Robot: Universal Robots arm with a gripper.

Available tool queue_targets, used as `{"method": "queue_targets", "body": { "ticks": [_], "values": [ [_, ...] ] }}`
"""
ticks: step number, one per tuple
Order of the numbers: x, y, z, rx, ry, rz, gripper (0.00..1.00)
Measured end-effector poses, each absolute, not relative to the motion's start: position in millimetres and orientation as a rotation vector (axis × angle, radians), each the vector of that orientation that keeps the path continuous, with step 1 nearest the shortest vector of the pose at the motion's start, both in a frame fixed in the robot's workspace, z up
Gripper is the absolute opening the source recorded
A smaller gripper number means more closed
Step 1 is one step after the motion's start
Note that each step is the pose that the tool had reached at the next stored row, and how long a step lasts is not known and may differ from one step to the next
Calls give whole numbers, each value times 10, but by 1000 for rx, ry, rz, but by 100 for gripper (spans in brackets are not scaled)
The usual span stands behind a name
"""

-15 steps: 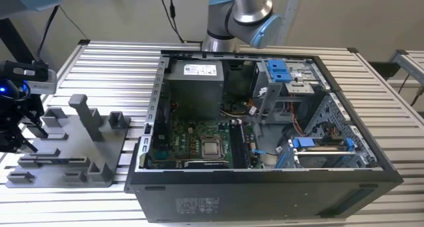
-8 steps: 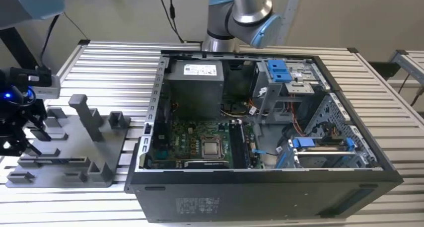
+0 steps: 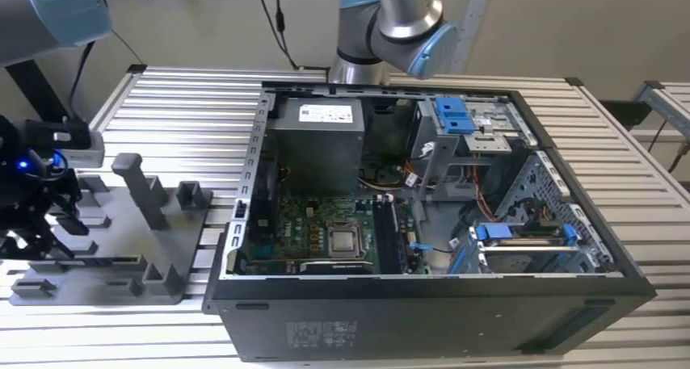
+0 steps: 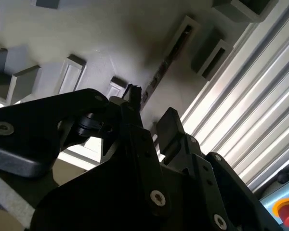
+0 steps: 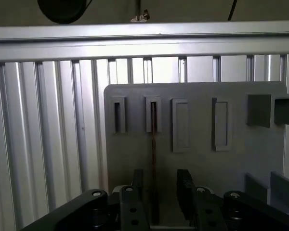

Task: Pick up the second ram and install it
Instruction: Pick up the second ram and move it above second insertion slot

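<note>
The second ram is a thin dark stick standing on edge in a slot of the grey fixture plate. It runs from the slot down between my fingers. My gripper is open and straddles the stick, which lies closer to one finger than to the other. In the second wrist view the ram shows as a dark strip ending just beyond the gripper. In the exterior view the gripper hangs low over the fixture plate at the exterior view's left.
An open computer case stands in the middle of the slatted metal table. Inside are a grey power supply and black memory slots. Upright pegs rise from the fixture close to the gripper. Another arm stands behind the case.
</note>
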State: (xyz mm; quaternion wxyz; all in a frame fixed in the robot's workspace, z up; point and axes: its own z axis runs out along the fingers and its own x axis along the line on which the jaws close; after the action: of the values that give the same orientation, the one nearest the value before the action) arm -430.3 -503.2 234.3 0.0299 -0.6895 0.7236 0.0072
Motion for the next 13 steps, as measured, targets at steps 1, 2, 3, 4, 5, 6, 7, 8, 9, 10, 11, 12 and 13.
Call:
{"method": "queue_targets", "body": {
  "ticks": [1,2,3,4,5,6,7,8,9,10,11,12,13],
  "values": [
    [-4303,-5031,2325,-2132,2224,21,42],
    [-4303,-5030,2307,-2137,2218,20,42],
    [-4303,-5028,2289,-2143,2211,19,42],
    [-4303,-5026,2271,-2150,2204,19,42],
    [-4303,-5023,2252,-2155,2198,18,42],
    [-4304,-5019,2234,-2157,2196,17,42],
    [-4303,-5015,2216,-2157,2195,17,42],
    [-4303,-5011,2198,-2157,2194,16,42],
    [-4303,-5007,2179,-2157,2194,16,42],
    [-4303,-5005,2162,-2157,2194,15,42],
    [-4304,-5005,2143,-2158,2195,14,42],
    [-4308,-5004,2127,-2159,2196,12,42],
    [-4314,-5004,2111,-2159,2196,12,42]
  ]
}}
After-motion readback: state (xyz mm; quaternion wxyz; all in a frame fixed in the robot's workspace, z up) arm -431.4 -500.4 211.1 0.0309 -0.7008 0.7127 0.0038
